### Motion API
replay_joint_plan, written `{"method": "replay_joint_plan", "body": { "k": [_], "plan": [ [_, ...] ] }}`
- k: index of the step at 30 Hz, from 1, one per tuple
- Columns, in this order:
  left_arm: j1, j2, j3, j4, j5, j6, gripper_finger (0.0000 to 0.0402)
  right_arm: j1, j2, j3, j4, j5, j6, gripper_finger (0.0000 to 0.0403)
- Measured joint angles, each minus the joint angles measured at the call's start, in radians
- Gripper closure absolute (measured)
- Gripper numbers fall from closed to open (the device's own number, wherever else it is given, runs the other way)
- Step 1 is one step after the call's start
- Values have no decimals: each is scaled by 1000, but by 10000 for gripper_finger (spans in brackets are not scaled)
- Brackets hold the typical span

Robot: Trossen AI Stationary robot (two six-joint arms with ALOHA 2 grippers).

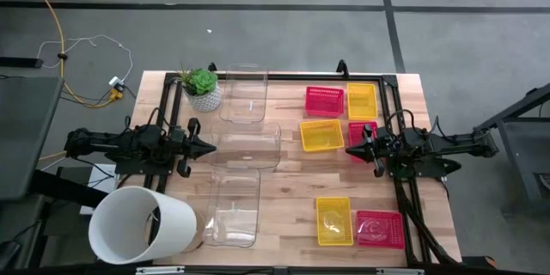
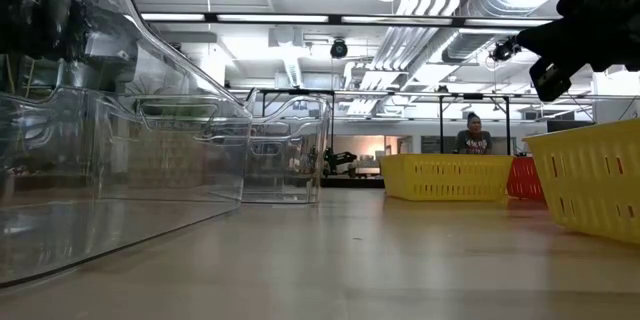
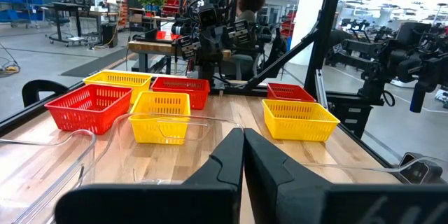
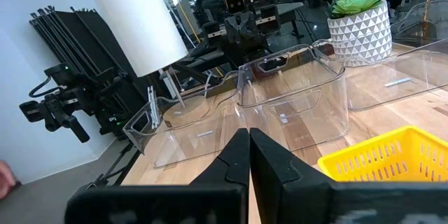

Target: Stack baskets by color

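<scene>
Three yellow and three red baskets rest on their bottoms on the right half of the wooden table. A red one (image 1: 324,100) and a yellow one (image 1: 362,100) sit at the far side. Another yellow (image 1: 321,135) and red (image 1: 362,131) sit mid-table. The last yellow (image 1: 333,220) and red (image 1: 379,229) are near the front edge. My left gripper (image 1: 210,147) is shut and level at the table's left, pointing right. My right gripper (image 1: 350,149) is shut and level over the mid-table red basket, pointing left. Both wrist views show shut fingers (image 3: 243,143) (image 4: 248,140) holding nothing.
Three clear plastic bins (image 1: 244,94) (image 1: 247,146) (image 1: 233,206) stand in a row down the table's middle left. A potted plant (image 1: 202,88) is at the far left corner. A big white cylinder (image 1: 142,225) lies at the near left corner. A person sits beyond the table (image 2: 473,132).
</scene>
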Motion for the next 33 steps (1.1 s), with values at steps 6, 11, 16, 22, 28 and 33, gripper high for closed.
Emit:
{"method": "replay_joint_plan", "body": {
  "k": [6,11,16,22,28,33],
  "plan": [
    [0,0,0,0,0,0,401,0,0,0,0,0,0,402],
    [0,0,0,0,0,0,401,0,0,0,0,0,0,402],
    [0,0,0,0,0,0,401,0,0,0,0,0,0,402],
    [0,0,0,0,0,0,401,0,0,0,0,0,0,402],
    [0,0,0,0,0,0,401,0,0,0,0,0,0,402],
    [0,0,0,0,0,0,401,0,0,0,0,0,0,402]
  ]
}}
